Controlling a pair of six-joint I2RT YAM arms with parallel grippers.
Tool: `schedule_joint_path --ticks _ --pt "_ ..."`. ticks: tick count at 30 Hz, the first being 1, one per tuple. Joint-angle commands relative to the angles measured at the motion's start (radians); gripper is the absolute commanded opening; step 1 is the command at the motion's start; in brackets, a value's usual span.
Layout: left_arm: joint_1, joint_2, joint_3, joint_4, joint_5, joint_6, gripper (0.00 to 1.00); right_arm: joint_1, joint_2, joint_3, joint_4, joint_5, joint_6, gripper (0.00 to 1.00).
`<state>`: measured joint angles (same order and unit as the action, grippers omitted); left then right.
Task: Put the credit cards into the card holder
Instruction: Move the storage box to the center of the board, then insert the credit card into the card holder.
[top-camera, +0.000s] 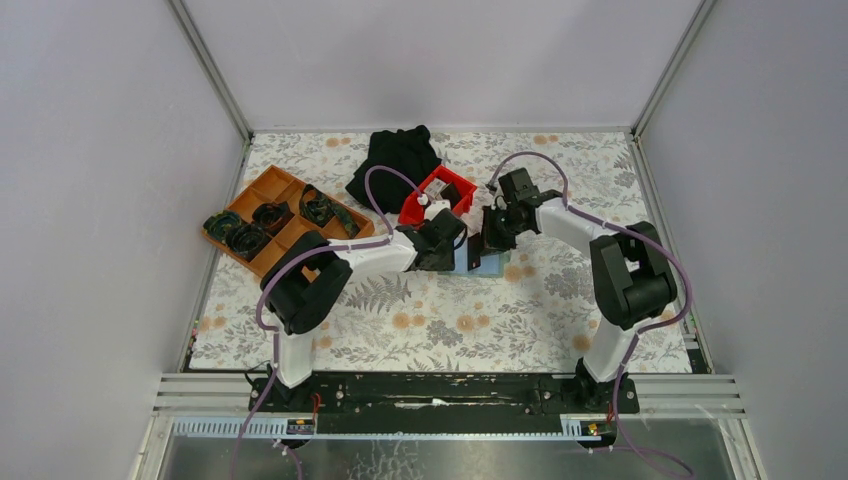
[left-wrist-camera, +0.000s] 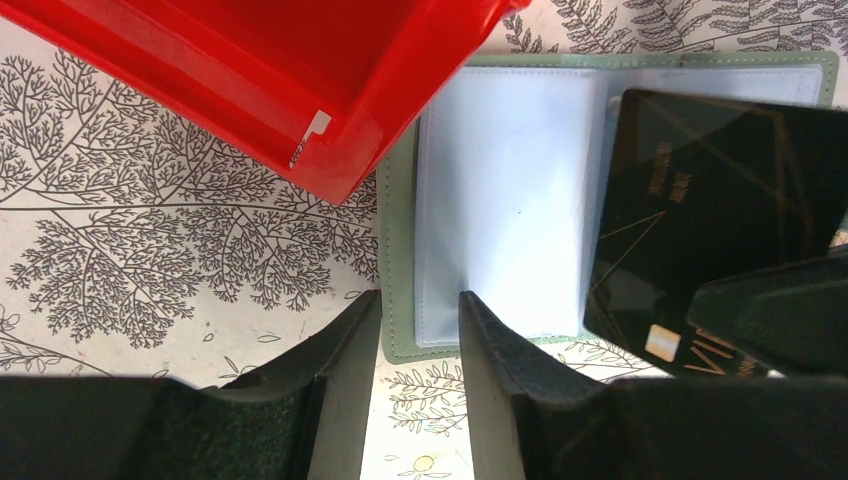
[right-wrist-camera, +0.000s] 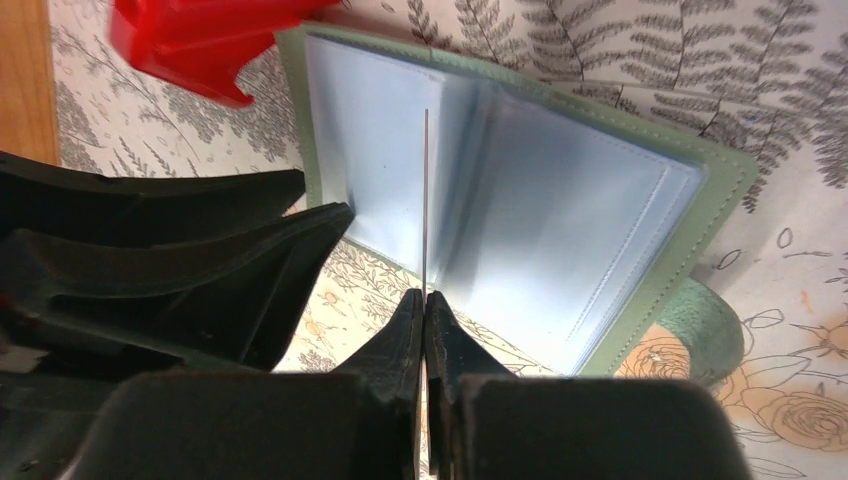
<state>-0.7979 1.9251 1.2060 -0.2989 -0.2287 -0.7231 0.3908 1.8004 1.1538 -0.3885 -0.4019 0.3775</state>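
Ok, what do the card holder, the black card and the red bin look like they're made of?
Card holder: grey-green faux leather, probably, with stitched edges; pale glossy plastic sleeves inside. Black card: stiff plastic, likely, glossy with gold print. Red bin: moulded hard plastic, smooth and shiny.

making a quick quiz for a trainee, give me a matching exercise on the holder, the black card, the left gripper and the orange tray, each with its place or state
Things:
1. holder
2. black card
3. left gripper
4. orange tray

Places or states:
a. pinched in the right gripper
b. furthest left in the top view
c. lying open
d. jaws apart at the holder's edge

Pairs: 1-c, 2-a, 3-d, 4-b
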Motion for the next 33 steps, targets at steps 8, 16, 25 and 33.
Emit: schedule_joint_path --ticks 8,16,25,33 --pt "-0.003 0.031 -0.019 -0.032 -0.021 0.029 0.40 -0.020 -0.038 0.063 -0.015 0.037 -0.010 0.00" --pt "-0.003 0.029 -0.025 -0.032 -0.018 0.033 0.40 -0.026 -0.019 0.017 0.020 0.007 0.011 0.00" --pt "-0.003 0.032 -0.025 -0.032 -0.012 0.031 0.39 -0.026 0.002 -0.023 0.064 -0.030 0.035 0.00" --pt "-0.004 0.041 -0.019 -0.031 -0.003 0.031 0.38 -0.027 0.020 -0.031 0.101 -0.081 0.067 0.00"
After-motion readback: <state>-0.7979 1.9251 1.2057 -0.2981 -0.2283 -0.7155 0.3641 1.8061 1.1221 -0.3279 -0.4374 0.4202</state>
